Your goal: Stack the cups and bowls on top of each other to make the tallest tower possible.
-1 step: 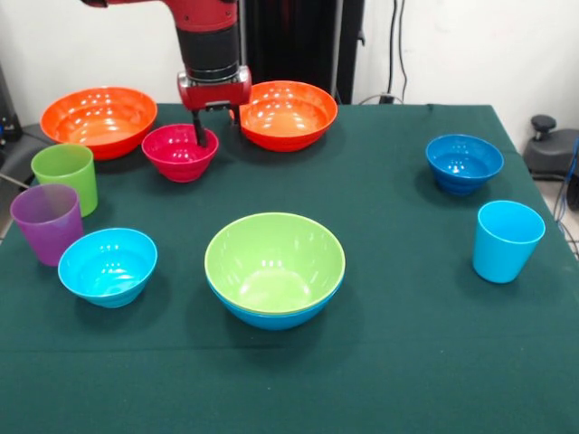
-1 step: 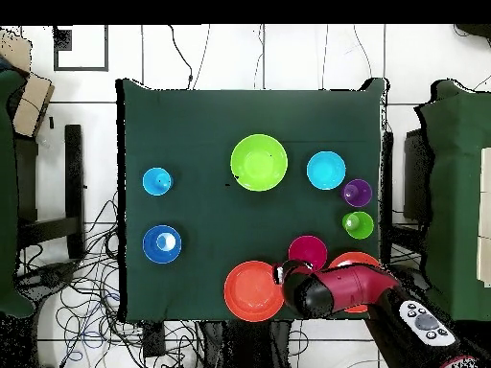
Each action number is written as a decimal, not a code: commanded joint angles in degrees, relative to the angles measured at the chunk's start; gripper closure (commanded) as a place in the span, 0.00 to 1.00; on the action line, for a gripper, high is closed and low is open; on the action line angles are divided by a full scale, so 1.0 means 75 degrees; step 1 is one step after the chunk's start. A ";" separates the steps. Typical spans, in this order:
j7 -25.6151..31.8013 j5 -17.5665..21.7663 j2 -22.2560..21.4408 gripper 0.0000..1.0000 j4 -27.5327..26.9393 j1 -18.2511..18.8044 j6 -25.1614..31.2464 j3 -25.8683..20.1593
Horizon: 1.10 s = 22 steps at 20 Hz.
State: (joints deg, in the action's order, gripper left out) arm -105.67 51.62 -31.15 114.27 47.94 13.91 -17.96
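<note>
I have the gripper [image 1: 211, 127] down at the upper middle of the front view, its dark fingers reaching to the right rim of the magenta bowl [image 1: 178, 152]. One finger dips inside the rim; the fingers are not closed on it but merely straddling it. The arm [image 1: 207, 36] drops in almost vertically from the top edge.

From overhead the arm [image 2: 360, 287] enters from the lower right and covers most of one orange bowl [image 2: 351, 260], with the gripper itself visible at its tip; only the front view shows the fingers at the rim. The overhead view shows the layout better: the magenta bowl [image 2: 308, 250] sits between the two orange bowls [image 2: 252, 290].

The tower's base, the lime green bowl [image 1: 274, 262] nested in the large blue bowl [image 1: 271, 318], stands at the front view's centre. Left of it are the cyan bowl [image 1: 108, 266], purple cup [image 1: 47, 222] and green cup [image 1: 66, 175]. At the right are the dark blue bowl [image 1: 464, 164] and the light blue cup [image 1: 506, 240].
</note>
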 commanded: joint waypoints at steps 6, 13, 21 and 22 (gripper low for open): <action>-0.0049 0.0807 0.0472 0.00 -0.0962 -0.0337 -0.0597 0.0127; -0.0113 0.0861 0.0385 0.00 -0.0928 -0.0433 -0.0681 0.0216; 0.0605 0.0610 0.0343 0.00 -0.0838 0.0231 -0.0145 -0.0435; 0.0651 0.0570 0.0355 0.00 -0.0830 0.0286 -0.0095 -0.0502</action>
State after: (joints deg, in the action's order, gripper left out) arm -105.67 53.85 -29.33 112.82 49.69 11.75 -16.64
